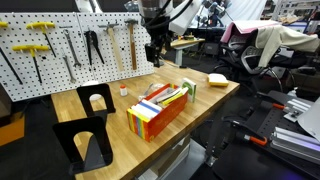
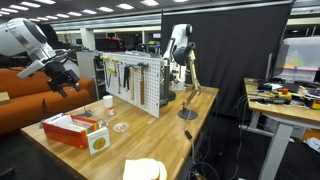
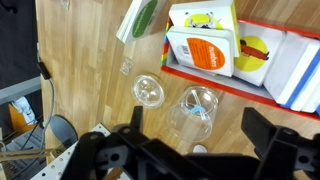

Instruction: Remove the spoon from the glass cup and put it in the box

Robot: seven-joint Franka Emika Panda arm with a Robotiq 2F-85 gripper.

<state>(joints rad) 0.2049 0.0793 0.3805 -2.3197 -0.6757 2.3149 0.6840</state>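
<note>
Two round glass things stand just beside the box (image 3: 235, 86) in the wrist view. One is the glass cup (image 3: 198, 110), close to the box's long wall. The other is a shallower glass piece (image 3: 148, 90), one place further from the box. A pale shape inside the cup is most likely the spoon (image 3: 204, 102), though it is too blurred to be sure. Nothing from the cup lies in the box yet.

The hand (image 3: 185, 160) hangs above the cup with its fingers (image 3: 100, 150) spread wide apart and nothing between them. I judge this to be the reach for the spoon, with the grasp not yet begun. The next move calls for lowering the hand until the fingers straddle the spoon's upper end. They should then close on it clear of the glass rim, so that the cup is neither tipped nor dragged toward the box.

Only the wrist view shows the cup's contents. Both exterior views show what it cannot: the hand (image 1: 155, 45) (image 2: 65, 78) is high over the bench (image 1: 110, 125), well above the box (image 1: 160, 112) (image 2: 68, 128). They also show a flat yellow block (image 1: 218, 79) (image 2: 145, 170) lying well apart from the box. In those views the cup is too small to read.
</note>
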